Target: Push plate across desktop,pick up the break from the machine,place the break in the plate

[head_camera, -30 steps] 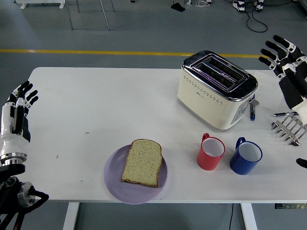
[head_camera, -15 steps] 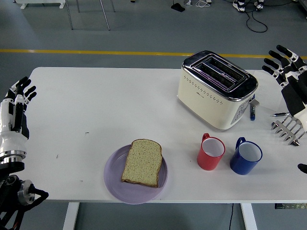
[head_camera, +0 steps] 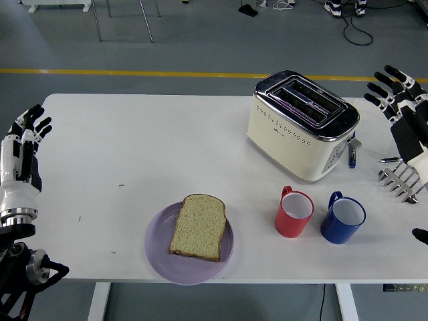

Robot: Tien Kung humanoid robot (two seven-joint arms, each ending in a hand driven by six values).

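Head view: the slice of bread [head_camera: 198, 227] lies flat on the lavender plate [head_camera: 156, 251], near the table's front edge and well clear of either hand's fingers. The left hand [head_camera: 23, 157] is still at the table's left end, the right hand [head_camera: 401, 100] beyond the cream toaster [head_camera: 301, 125]; both show spread, empty fingers. The slots look empty, so the task seems finished.

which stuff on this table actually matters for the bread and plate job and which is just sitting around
Part of the job:
- purple plate
- bread slice, already on the plate
- toaster, slots look empty

Just lying about:
- red mug
- blue mug
- metal rack at the right edge
- small blue item beside the toaster
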